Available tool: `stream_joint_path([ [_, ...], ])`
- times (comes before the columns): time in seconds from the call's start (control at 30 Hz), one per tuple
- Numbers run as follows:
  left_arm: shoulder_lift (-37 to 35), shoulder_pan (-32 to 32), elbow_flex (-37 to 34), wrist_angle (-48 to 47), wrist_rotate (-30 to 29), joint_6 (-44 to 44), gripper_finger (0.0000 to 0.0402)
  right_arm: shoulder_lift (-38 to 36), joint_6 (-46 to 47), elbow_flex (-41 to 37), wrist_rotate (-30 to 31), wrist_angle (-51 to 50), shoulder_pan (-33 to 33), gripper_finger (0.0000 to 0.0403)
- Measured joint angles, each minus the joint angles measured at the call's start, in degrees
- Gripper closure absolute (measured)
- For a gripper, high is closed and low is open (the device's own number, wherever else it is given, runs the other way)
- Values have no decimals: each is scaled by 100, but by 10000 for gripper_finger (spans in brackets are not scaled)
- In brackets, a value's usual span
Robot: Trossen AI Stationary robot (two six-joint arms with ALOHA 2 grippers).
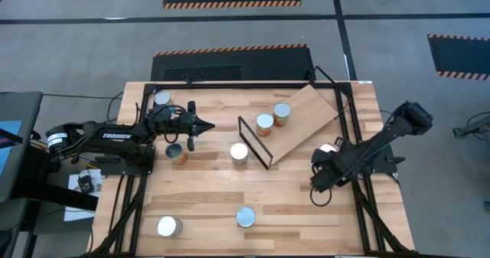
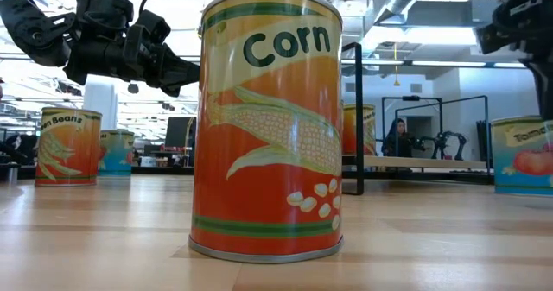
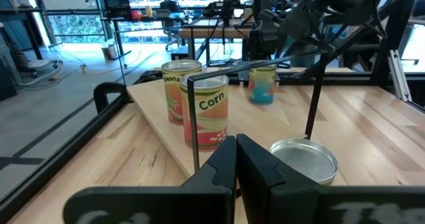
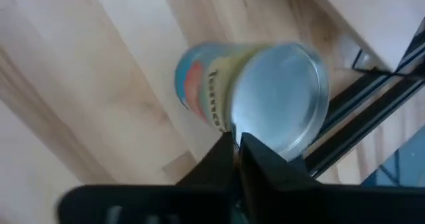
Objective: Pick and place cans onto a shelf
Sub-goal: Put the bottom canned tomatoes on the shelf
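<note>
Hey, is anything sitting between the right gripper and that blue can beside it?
Nothing visible. The right gripper hangs near the table's right edge with its fingers closed, and the blue can stands just ahead of the fingertips, with only bare table between them.

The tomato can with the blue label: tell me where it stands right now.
In the high view the tomato can stands on the table's right side, just off the shelf board's near edge, right beside the right end effector. The right wrist view looks down on its silvery lid.
</note>
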Motion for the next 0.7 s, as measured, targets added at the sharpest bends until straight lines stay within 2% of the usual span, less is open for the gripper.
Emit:
stream_joint_path([
  [0.1,-1,0,0,-2,0,0,400,-59,-234,-3,39,13,-108,394],
  [0.23,-1,-1,0,-8,0,0,400,-296,-350,21,20,146,-201,387],
  [0.4,-2,-2,0,-17,0,1,400,-680,-332,181,63,179,-200,397],
  [0.7,-2,0,0,-22,0,2,400,-794,-43,251,59,166,-398,349],
])
